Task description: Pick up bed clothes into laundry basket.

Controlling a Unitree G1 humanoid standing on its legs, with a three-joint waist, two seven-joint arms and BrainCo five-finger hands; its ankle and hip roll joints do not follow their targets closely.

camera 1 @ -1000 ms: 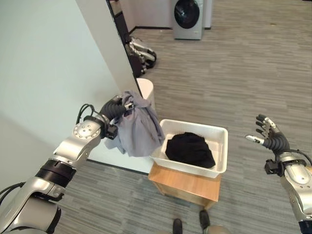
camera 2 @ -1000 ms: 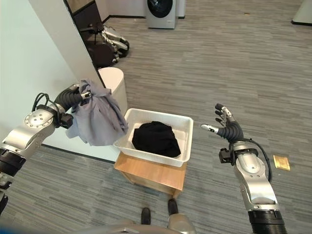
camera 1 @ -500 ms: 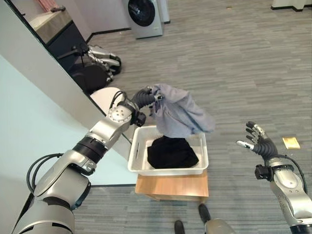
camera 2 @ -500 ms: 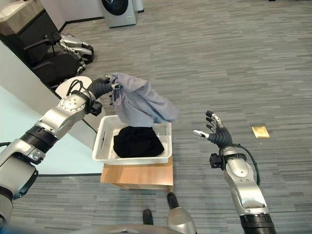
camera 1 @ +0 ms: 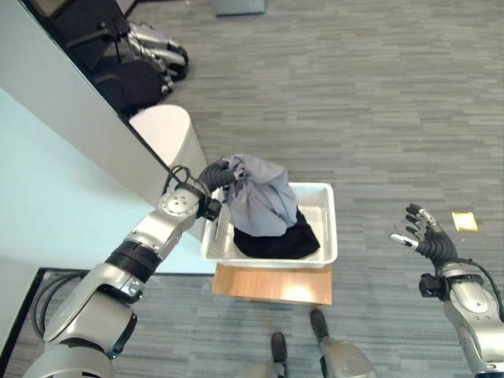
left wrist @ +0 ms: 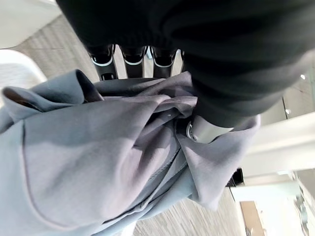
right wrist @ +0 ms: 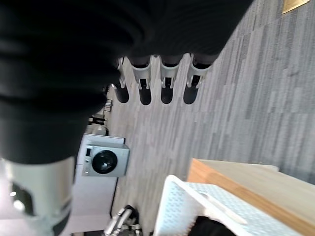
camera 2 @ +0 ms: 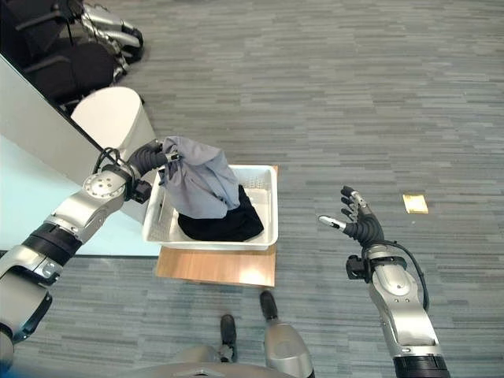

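At the far left stands a pale, light-blue panel [camera 1: 55, 189], and beside it a round white bin [camera 1: 161, 134] on the grey striped carpet floor [camera 1: 378, 94]. Next comes the robot's left hand [camera 2: 150, 157], whose fingers are curled tight around a bunched grey-blue cloth garment [camera 2: 197, 185]; the left wrist view shows the same grey fabric [left wrist: 88, 162] gathered under the fingers and thumb. The garment hangs from this grip over the left part of the white rectangular plastic laundry basket [camera 1: 324, 236]. Its long axis goes from the pinched top at the hand downward and a little toward the right, so that the loose lower end points into the basket and seems to rest on a black crumpled piece of clothing [camera 1: 276, 242] that lies inside already. The basket sits on a low wooden stand [camera 1: 272, 285].

I judge the task well advanced: one dark piece is in, and the grey one is over the basket but not released. What is left is to open the fingers and let it fall fully inside.

At the far right, the right hand [camera 2: 358, 227] hovers above the floor, well apart from the basket, with its fingers spread and holding nothing.
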